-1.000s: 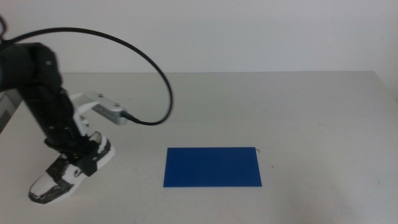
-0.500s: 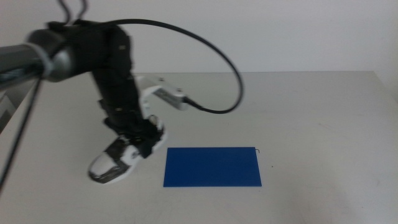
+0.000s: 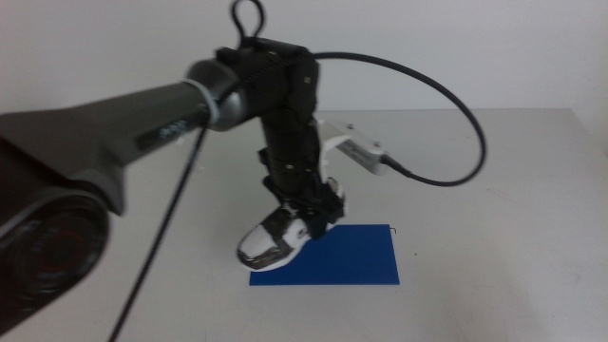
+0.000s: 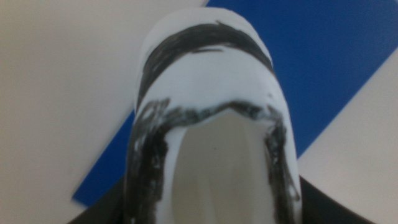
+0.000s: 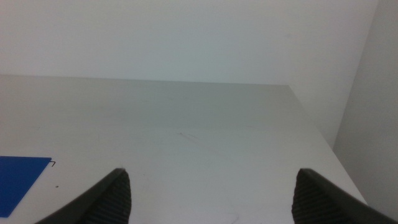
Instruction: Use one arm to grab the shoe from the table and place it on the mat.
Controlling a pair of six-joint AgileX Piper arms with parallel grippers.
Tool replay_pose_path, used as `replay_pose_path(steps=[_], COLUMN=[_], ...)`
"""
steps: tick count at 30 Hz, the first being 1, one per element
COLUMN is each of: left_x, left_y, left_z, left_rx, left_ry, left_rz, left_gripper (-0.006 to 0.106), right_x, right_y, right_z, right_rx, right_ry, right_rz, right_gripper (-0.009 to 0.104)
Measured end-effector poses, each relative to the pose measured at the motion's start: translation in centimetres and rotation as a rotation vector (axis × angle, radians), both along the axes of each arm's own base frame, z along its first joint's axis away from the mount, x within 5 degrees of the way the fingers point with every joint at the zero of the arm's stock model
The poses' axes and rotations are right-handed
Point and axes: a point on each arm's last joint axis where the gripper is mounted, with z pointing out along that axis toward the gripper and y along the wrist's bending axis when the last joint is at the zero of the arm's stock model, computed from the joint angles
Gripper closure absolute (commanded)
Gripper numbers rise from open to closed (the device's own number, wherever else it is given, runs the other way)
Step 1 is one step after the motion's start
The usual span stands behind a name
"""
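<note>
The left arm [image 3: 142,123] reached in from the left side of the counter [image 3: 494,190] and bent down over its middle, with a white box [image 3: 356,147] on its wrist and a thick black cable [image 3: 446,104] looping away toward the right. Its left gripper [image 3: 309,204] was clamped on the heel end of the shoe [image 3: 275,242], holding it tilted, toe down and pointing toward the near left corner of the counter. The shoe hung at the left end of the blue mat [image 3: 347,261], its toe over the mat's near left corner; whether the toe touched the mat could not be told.

In the left wrist view the shoe [image 4: 208,118] filled most of the frame, white with black smudged bands around its opening, and the mat [image 4: 323,56] showed beneath and beside it, with bare counter [image 4: 56,81] on either side.

The right gripper [image 5: 211,193] waited well apart from the work near the right side of the counter, its two dark jaws spread wide with nothing between them. Its view showed empty counter [image 5: 186,118] stretching toward the far right corner and one corner of the mat [image 5: 18,177] at the edge.
</note>
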Motion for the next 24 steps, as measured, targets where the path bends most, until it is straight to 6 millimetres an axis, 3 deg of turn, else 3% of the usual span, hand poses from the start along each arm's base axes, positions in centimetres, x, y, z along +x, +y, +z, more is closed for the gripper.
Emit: replay_pose_path(steps=[6, 16, 24], left_x=[0.0, 0.0, 0.0], left_y=[-2.4, -2.5, -2.6], left_z=[-0.7, -0.9, -0.9], left_rx=[-0.011, -0.004, -0.002], left_ry=[-0.007, -0.021, -0.056], left_rz=[-0.04, -0.135, -0.345], left_gripper=[0.102, 0.102, 0.102], right_x=[0.0, 0.0, 0.0], right_y=[0.0, 0.0, 0.0], right_z=[0.0, 0.0, 0.0], right_rx=[0.0, 0.0, 0.0], right_ry=[0.0, 0.0, 0.0], right_rz=[0.0, 0.0, 0.0], right_gripper=[0.029, 0.029, 0.029])
